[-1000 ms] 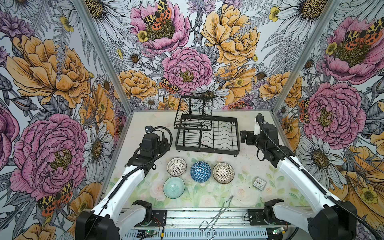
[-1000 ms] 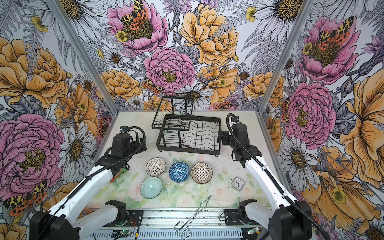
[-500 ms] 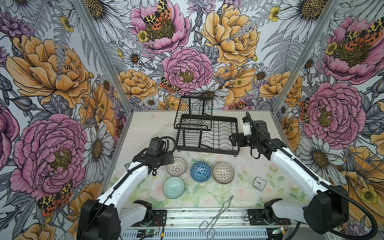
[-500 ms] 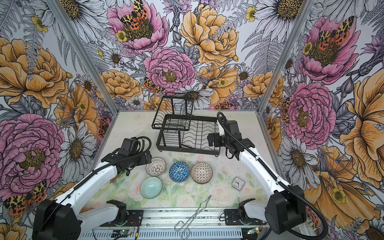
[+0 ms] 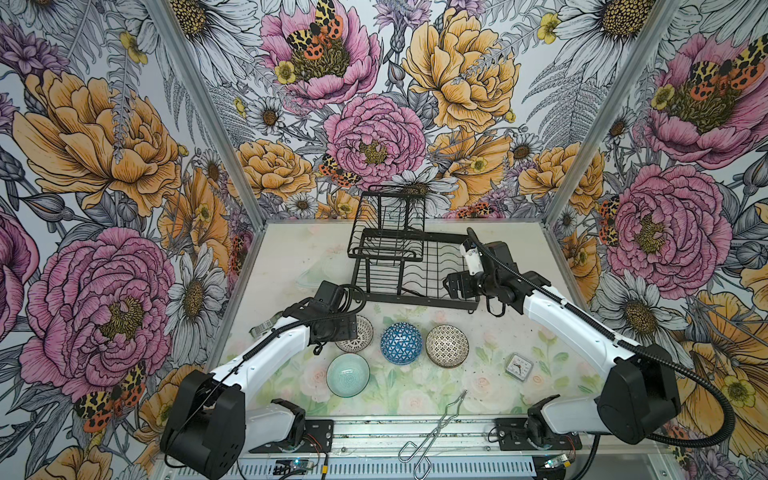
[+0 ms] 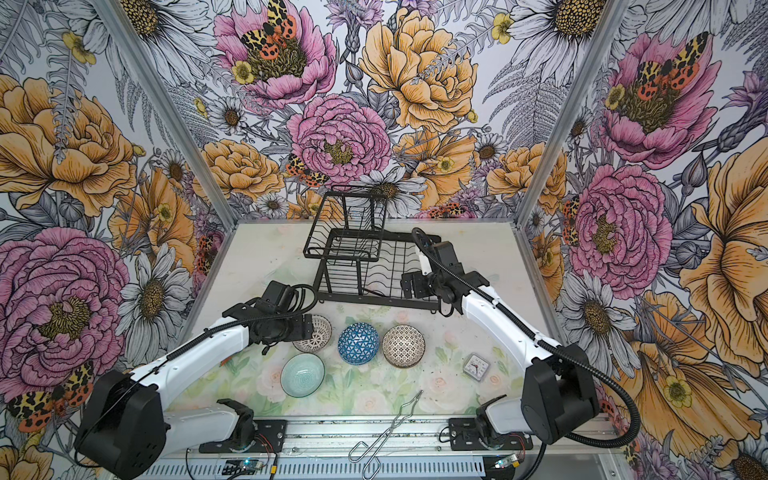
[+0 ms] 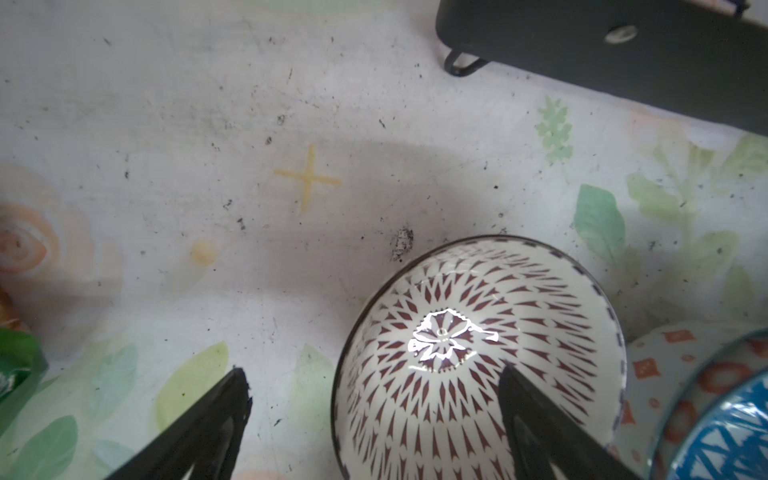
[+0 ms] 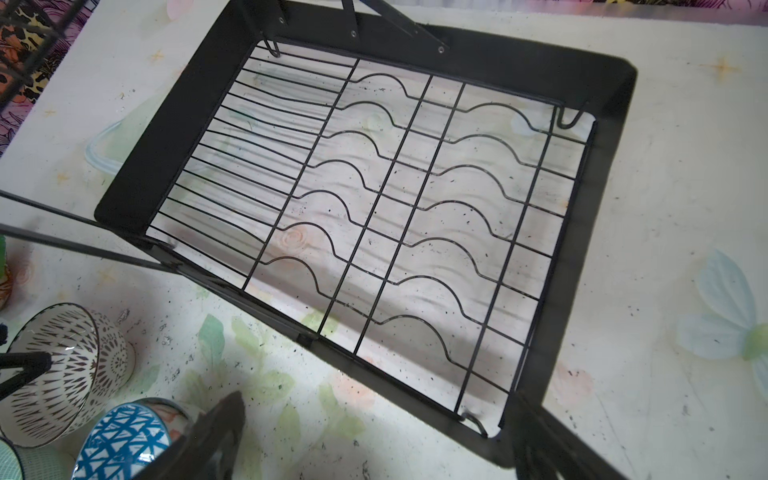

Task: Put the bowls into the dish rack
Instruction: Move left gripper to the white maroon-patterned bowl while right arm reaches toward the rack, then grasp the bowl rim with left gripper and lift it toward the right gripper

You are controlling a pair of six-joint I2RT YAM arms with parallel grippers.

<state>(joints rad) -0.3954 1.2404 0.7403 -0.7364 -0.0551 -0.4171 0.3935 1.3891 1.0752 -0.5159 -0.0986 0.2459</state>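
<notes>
While the left gripper (image 7: pixel 372 372) stands wide open astride the 9 o'clock rim of the white lattice bowl (image 5: pixel 362 337), one fingertip (image 7: pixel 515 386) hangs over the bowl's inside and its mate over the table (image 5: pixel 291 266). Nothing is clamped, and contact with the rim cannot be told. Both top views show four bowls on the table, all outside the dish rack (image 5: pixel 419 300). The lattice bowl is at 9 o'clock of the blue triangle bowl (image 5: pixel 401 343), the dotted bowl (image 5: pixel 447 345) at 3 o'clock of it, and the mint bowl (image 5: pixel 348 375) at 7 o'clock. The rack sits at 12 o'clock of this row, with its upper basket (image 5: pixel 386 245) raised over the 9 o'clock end. The right gripper (image 8: pixel 376 399) is spread wide and empty, hovering above the 4 o'clock corner of the rack base. A small clock (image 5: pixel 519 367) lies at 3 o'clock of the dotted bowl, well apart. Wire tongs (image 5: pixel 436 428) lie at the table's 6 o'clock edge.
</notes>
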